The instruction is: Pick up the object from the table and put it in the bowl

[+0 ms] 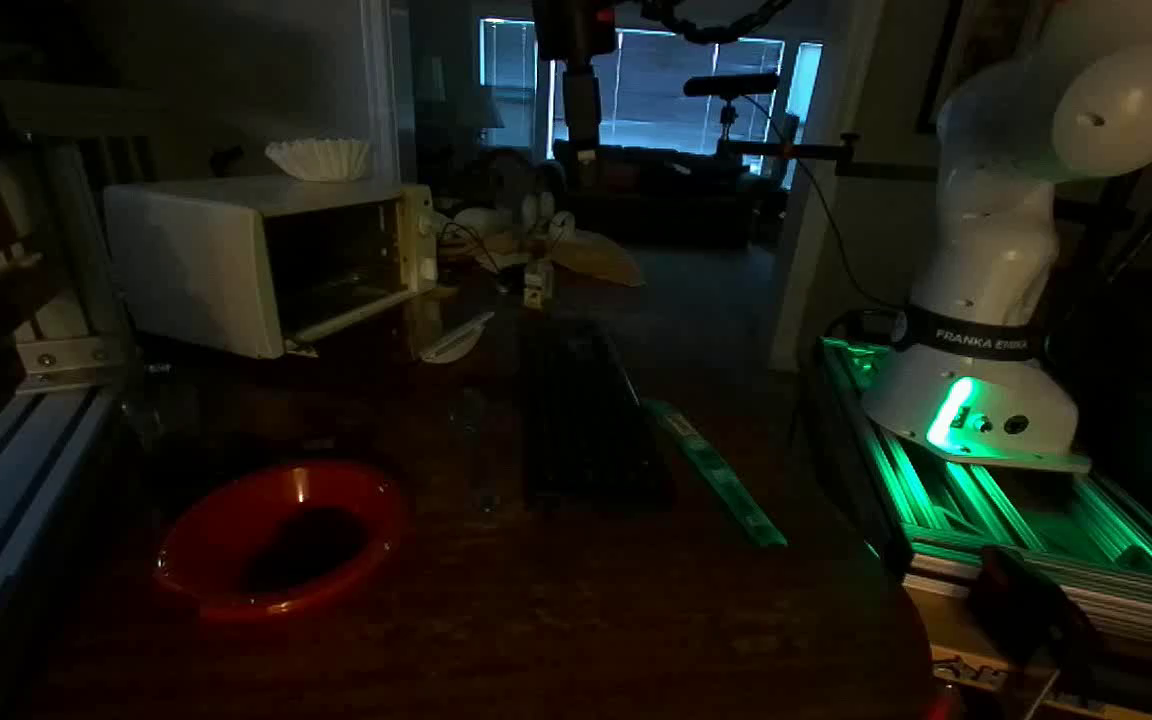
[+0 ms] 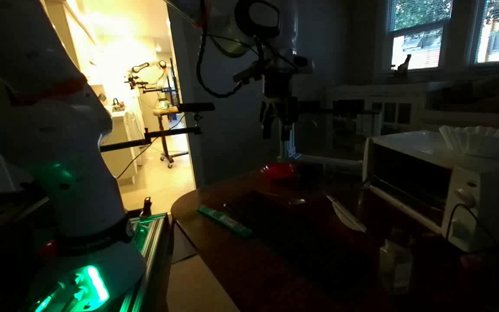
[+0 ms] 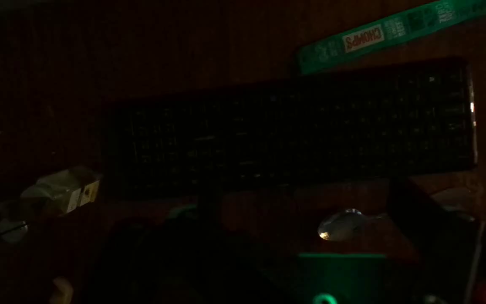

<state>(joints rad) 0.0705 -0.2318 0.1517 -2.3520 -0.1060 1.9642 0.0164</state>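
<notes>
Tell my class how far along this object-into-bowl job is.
Done: no placement can be confirmed; the red bowl is partly too dark inside to read.
In hand: nothing visible; the gripper hangs open above the table.
Left: probably both picking and placing; the green packet and spoon lie out, and which is meant is unclear.

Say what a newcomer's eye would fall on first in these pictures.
Probably the green light glowing on the robot arm's base, or, in an exterior view, the brightly lit room in the background. Next, perhaps, the red bowl on the dark table and the green packet beside the keyboard.
</notes>
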